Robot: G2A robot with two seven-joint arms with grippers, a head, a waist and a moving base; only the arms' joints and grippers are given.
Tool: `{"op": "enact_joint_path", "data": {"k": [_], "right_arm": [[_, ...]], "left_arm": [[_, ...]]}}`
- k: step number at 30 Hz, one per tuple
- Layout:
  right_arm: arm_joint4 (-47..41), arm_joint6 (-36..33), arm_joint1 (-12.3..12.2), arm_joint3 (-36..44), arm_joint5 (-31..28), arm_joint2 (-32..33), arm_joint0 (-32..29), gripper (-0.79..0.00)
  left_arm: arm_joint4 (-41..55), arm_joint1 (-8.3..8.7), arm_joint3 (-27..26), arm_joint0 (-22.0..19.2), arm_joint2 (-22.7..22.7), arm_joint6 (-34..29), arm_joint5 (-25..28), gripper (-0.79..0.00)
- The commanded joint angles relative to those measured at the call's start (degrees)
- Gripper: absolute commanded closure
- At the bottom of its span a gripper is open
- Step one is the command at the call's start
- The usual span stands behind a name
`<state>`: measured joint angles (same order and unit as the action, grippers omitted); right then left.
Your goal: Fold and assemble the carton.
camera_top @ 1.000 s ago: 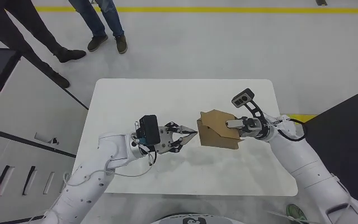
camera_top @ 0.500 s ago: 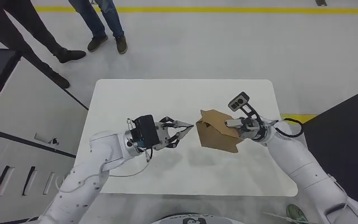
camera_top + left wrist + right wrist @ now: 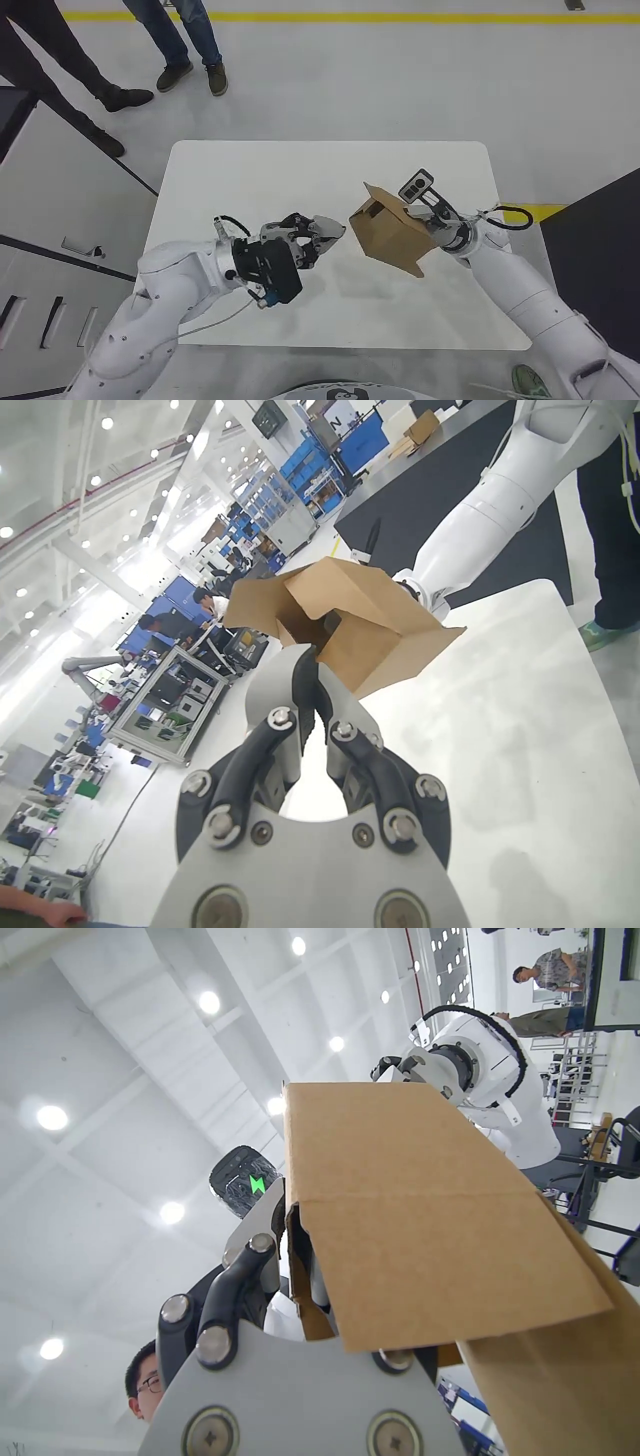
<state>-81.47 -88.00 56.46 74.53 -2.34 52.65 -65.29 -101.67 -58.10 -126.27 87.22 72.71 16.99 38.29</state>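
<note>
A brown cardboard carton (image 3: pixel 388 238) is held tilted above the right half of the white table (image 3: pixel 300 170). Its open end with loose flaps faces my left arm. My right gripper (image 3: pixel 428 222) is shut on the carton's far side. In the right wrist view a side panel (image 3: pixel 410 1228) passes between the fingers (image 3: pixel 305 1278). My left gripper (image 3: pixel 335 230) is shut with nothing in it and points at the open end, a short way off. In the left wrist view its closed tips (image 3: pixel 306 670) lie just before the carton's opening (image 3: pixel 360 620).
A black surface (image 3: pixel 600 240) borders the table on the right and a grey cabinet (image 3: pixel 50 200) stands on the left. The table's left and far parts are bare white.
My right arm has tilted the carton, turning its open end toward the left arm. My left wrist has rolled over, its fingers have stayed closed, and the gripper has edged toward the carton.
</note>
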Motion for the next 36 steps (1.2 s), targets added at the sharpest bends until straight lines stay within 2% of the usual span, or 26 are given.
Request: {"op": "enact_joint_path", "data": {"k": [1,3,7,16,27,30,36], "right_arm": [[0.1,0.5,0.0,0.0,0.0,0.0,-0.1,0.000],[1.3,1.6,0.1,0.7,0.5,-0.1,-0.6,0.000],[2.8,0.2,0.5,-0.4,1.4,-0.1,-0.7,0.000],[4.0,0.0,1.8,-1.8,-0.2,-1.3,-0.6,0.000],[4.3,0.0,2.1,-1.7,-0.6,-1.7,-0.5,0.000],[5.1,2.2,2.2,-0.2,-0.5,-1.1,-1.4,0.000],[6.1,1.5,2.3,0.5,0.1,0.4,-2.5,0.000]], "left_arm": [[-0.4,-0.04,-1.3,-0.5,-0.4,2.1,-1.1,0.000],[-5.6,0.23,-3.0,-1.5,-0.1,1.8,-0.7,0.000],[-10.0,0.64,-4.1,-2.3,0.4,3.6,0.0,0.000],[-18.7,1.34,-3.5,-5.5,-1.4,4.3,3.4,0.000],[-19.6,1.48,-0.8,-8.1,-4.1,5.4,3.8,0.000],[-20.0,1.53,-0.5,-8.7,-4.9,5.7,4.2,0.000],[-19.8,1.52,0.5,-9.8,-6.5,5.8,4.3,0.000]]}}
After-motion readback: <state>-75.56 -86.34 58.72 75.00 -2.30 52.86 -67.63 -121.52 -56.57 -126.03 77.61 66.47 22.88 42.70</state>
